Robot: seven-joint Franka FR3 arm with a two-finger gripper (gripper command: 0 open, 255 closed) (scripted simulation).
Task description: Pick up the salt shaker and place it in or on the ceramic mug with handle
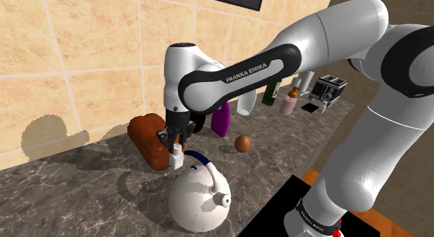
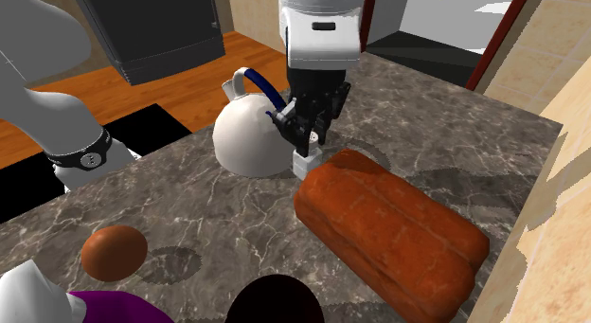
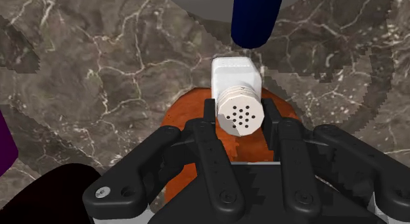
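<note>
We see the claw [image 3: 240,115] clamped on the white salt shaker [image 3: 235,78] at its cap, upright between kettle [image 1: 198,201] and loaf [image 2: 388,226], near the wall edge of the table [image 1: 83,194]

White kettle [image 1: 197,202] (blue handle) near 1 reddish-brown loaf [image 1: 147,140]; a brown egg [image 1: 243,143] lies apart.

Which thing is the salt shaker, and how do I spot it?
Find the big white kettle with the blue handle on the dark marble counter. Between it and the brown loaf, the black hand clasps the salt shaker: small, white, squarish, its round cap dotted with holes.
</note>
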